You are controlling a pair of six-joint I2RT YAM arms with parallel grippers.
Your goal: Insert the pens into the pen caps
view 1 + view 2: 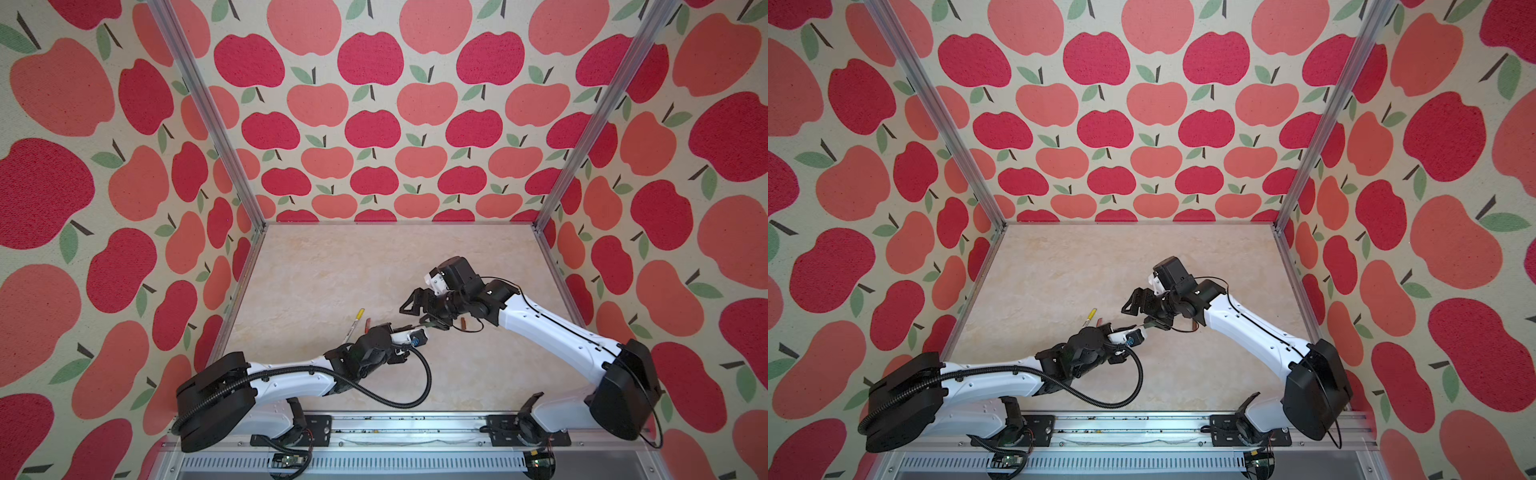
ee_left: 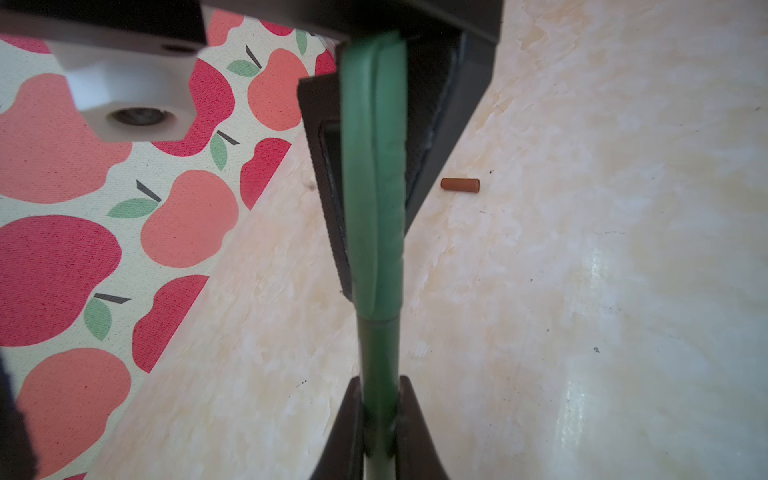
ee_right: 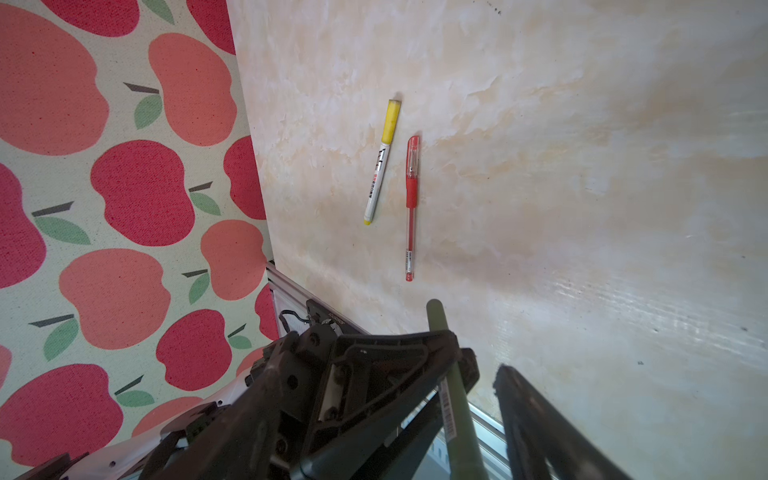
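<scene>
Left wrist: green pen point(image 2: 376, 357) between tight fingers point(image 2: 415, 428)

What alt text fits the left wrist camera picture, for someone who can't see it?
The left gripper is shut on a dark green pen whose green cap sits between the open fingers of the right gripper. A brown cap lies on the marbled table beside an apple-patterned wall.

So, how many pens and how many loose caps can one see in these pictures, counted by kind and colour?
Pens: 3 (white pen with yellow cap, red pen, green pen)
Loose caps: 1 (brown cap)
Total: 4
</scene>
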